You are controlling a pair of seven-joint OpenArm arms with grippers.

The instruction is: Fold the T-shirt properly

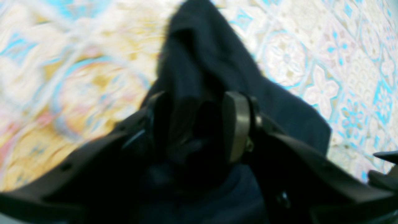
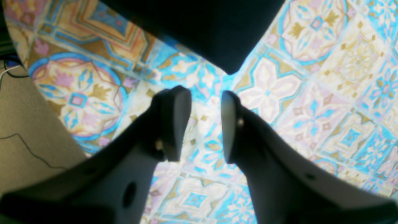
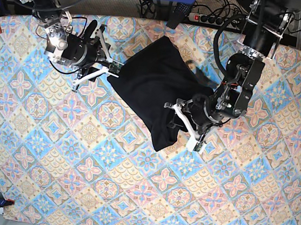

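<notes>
Overhead view of my two arms at a plain black cotton T-shirt [image 3: 152, 86] lying bunched on a bench covered in a colourful tile-patterned cloth [image 3: 77, 180].

My left tool [image 1: 199, 124] is open over the T-shirt at its lower right edge. My right tool [image 2: 205, 121] hangs just beside the garment's left corner, its two fingers parted with only patterned cloth between them.

T-shirt [image 3: 153, 85] on tablecloth [image 3: 77, 180], between hands
</notes>
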